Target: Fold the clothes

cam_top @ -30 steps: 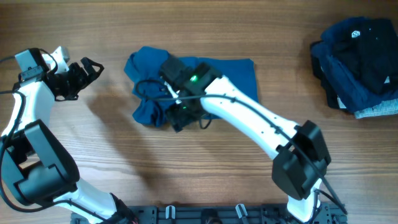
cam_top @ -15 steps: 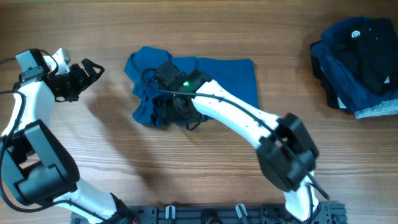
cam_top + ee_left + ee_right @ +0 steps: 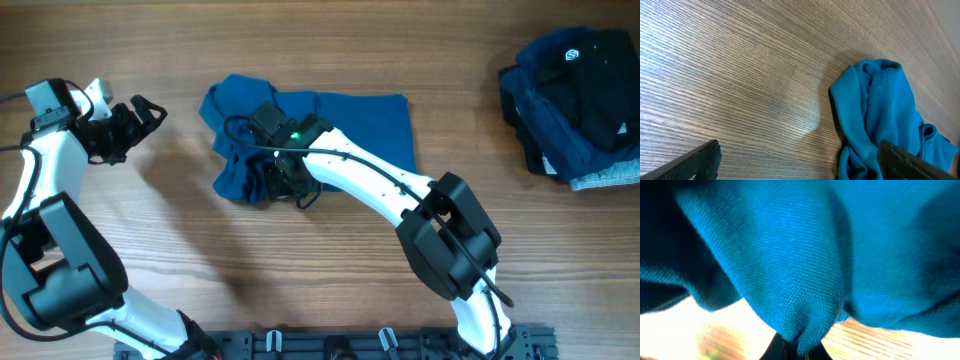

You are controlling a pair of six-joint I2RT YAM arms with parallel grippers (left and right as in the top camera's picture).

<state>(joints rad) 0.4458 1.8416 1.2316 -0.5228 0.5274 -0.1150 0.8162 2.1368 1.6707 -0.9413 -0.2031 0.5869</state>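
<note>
Medium-blue knitted polo shirt (image 3: 365, 125), crumpled, lay left of centre on a brown wood-grain table (image 3: 330, 40). At far left the left gripper (image 3: 143, 118) hung over bare wood, jaws wide apart, holding nothing. The right gripper (image 3: 278, 188) sat on the shirt's bunched lower-left part, jaws pinched on a fold. Far right: heap of navy and black garments (image 3: 580, 110), one white-logoed.

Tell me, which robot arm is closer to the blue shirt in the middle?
Right. The right gripper sits on the blue shirt, pinching a fold of it; the left gripper hangs open over the table, apart from it.
</note>
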